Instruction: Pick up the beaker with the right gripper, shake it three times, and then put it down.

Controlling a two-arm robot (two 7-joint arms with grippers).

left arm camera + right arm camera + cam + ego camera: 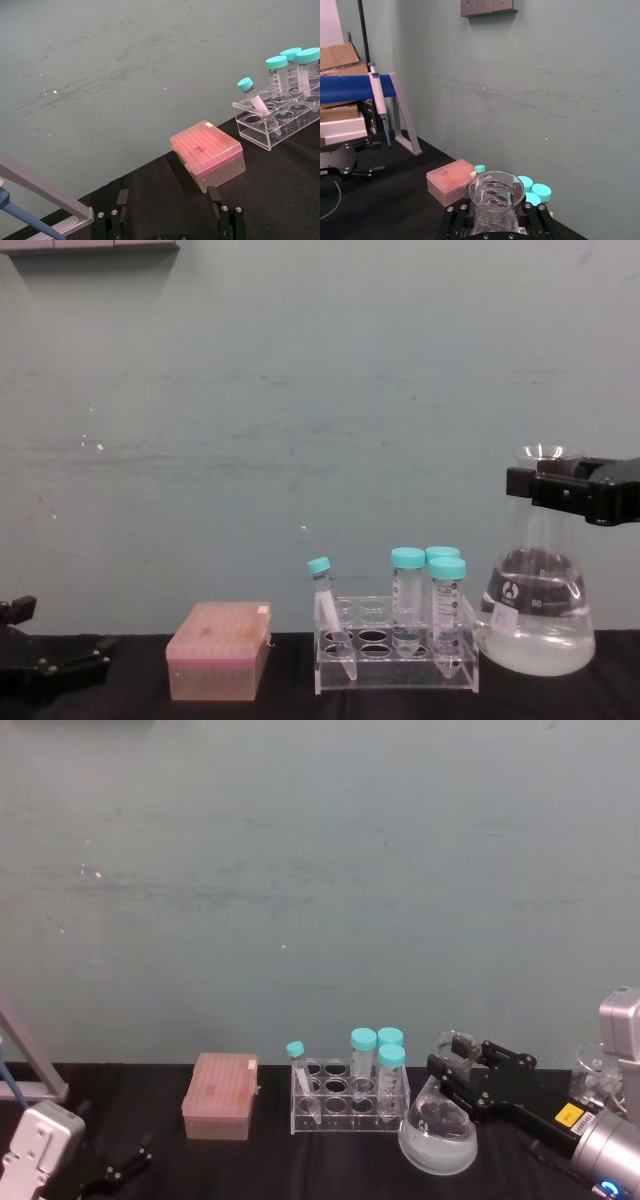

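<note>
The right gripper (548,483), black and blocky, reaches in from the right side and is clamped on the narrow neck of the beaker (540,630), one finger on either side just beneath the flared rim. The beaker stands upright at the right end of the black desk (340,1170), just beside the tube rack (395,665), with clear liquid filling its wide lower part; whether its base touches the desk cannot be told. On its glass a white round logo and the number "50" are readable in the chest view, and a small white sticker (500,618) low on its side carries print too small to read. The left gripper (170,220) sits low at the left end of the desk, its fingers apart and holding nothing. A closed pink box (218,650) lies left of the rack, apart from it. The clear rack holds four teal-capped tubes (408,600): three wide ones upright at its right end and one slim one leaning at its left. A yellow label (570,1117) on the right arm is unreadable.
</note>
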